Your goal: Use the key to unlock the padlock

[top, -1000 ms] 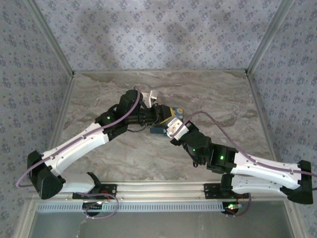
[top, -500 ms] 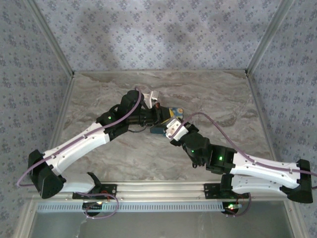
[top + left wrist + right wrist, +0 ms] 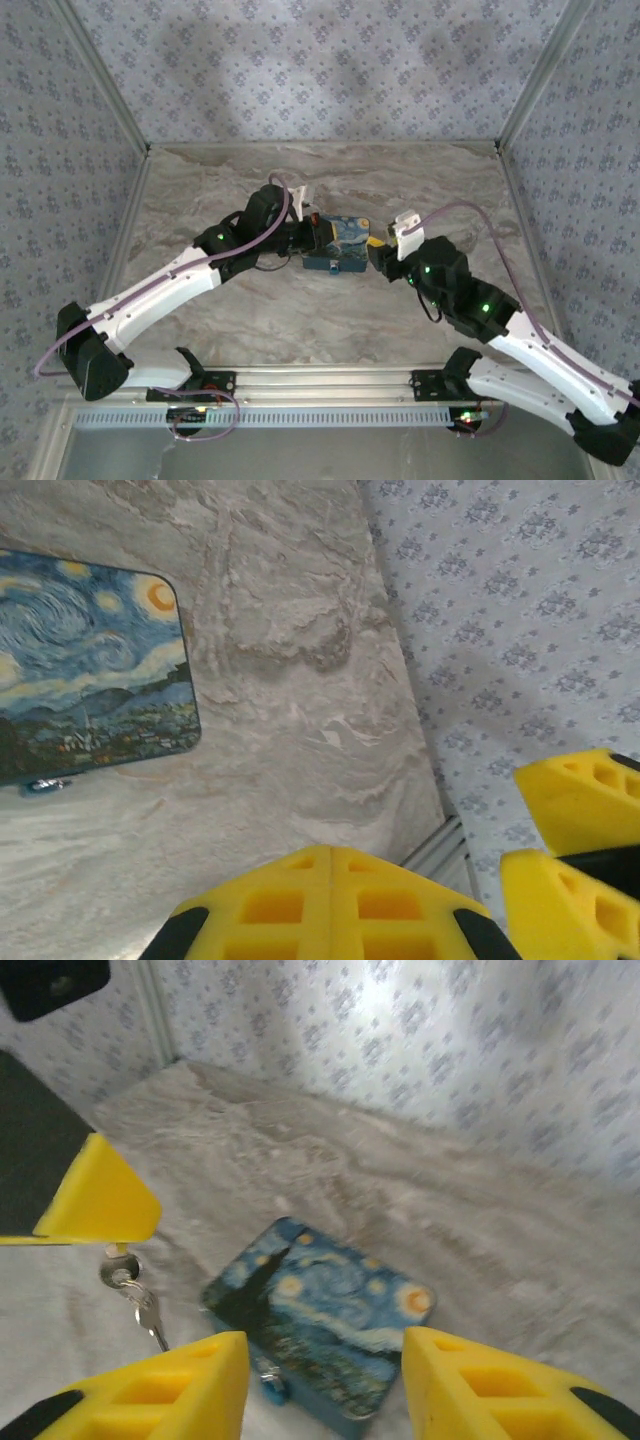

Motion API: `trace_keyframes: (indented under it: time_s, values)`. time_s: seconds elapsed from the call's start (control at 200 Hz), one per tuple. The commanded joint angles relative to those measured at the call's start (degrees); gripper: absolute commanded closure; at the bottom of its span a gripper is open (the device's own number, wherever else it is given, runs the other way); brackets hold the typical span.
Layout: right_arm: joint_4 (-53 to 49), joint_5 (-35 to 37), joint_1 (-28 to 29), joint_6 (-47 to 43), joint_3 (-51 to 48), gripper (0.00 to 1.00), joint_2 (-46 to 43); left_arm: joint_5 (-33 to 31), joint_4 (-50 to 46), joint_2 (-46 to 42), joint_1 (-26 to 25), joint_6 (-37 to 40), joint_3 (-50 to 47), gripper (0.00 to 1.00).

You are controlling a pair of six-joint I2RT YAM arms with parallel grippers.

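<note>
The left claw [image 3: 330, 865] was clenched on the key ring [image 3: 118, 1270], the key [image 3: 152, 1322] dangling; the right claw [image 3: 325, 1360] hung released, empty; best it steadied the tin [image 3: 330, 1325] beside its padlock [image 3: 271, 1384] first.

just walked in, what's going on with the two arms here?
The left gripper is shut on a key ring, and the key dangles from it well above the table. The right gripper is open and holds nothing, hovering opposite it across a Starry Night printed box. A small blue piece on the box's edge may be the padlock, but it is too small to tell. The key is not in any lock yet.
</note>
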Motion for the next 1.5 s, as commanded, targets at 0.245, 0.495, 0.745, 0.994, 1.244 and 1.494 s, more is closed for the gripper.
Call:
trace_keyframes:
  time_s: [0.245, 0.495, 0.745, 0.994, 1.244, 1.494]
  values:
    - [30.6, -49.3, -18.6, 37.4, -7.0, 0.53, 6.8, -1.3, 11.1, -5.1, -0.5, 5.5, -3.2, 1.00]
    - [50.7, -52.5, -18.5, 50.4, -11.2, 0.43, 10.1, -0.4, 20.6, -7.2, -2.2, 4.6, -6.5, 1.00]
    - [54.3, -52.7, -17.6, 51.6, -12.1, 0.52, 10.3, 0.9, 25.3, -7.5, -3.4, 3.1, -6.8, 1.00]
    - [54.6, -53.4, -16.5, 51.1, -11.4, 0.63, 10.0, 0.8, 26.8, -8.0, -3.7, 3.0, -7.1, 1.00]
    - [54.4, -52.8, -16.1, 50.0, -11.2, 0.87, 9.8, 1.1, 28.5, -8.0, -4.5, 2.5, -7.8, 1.00]
    - [51.2, -52.0, -16.1, 46.4, -11.6, 1.00, 7.6, 0.2, 28.6, -9.4, -4.7, 2.6, -8.6, 1.00]
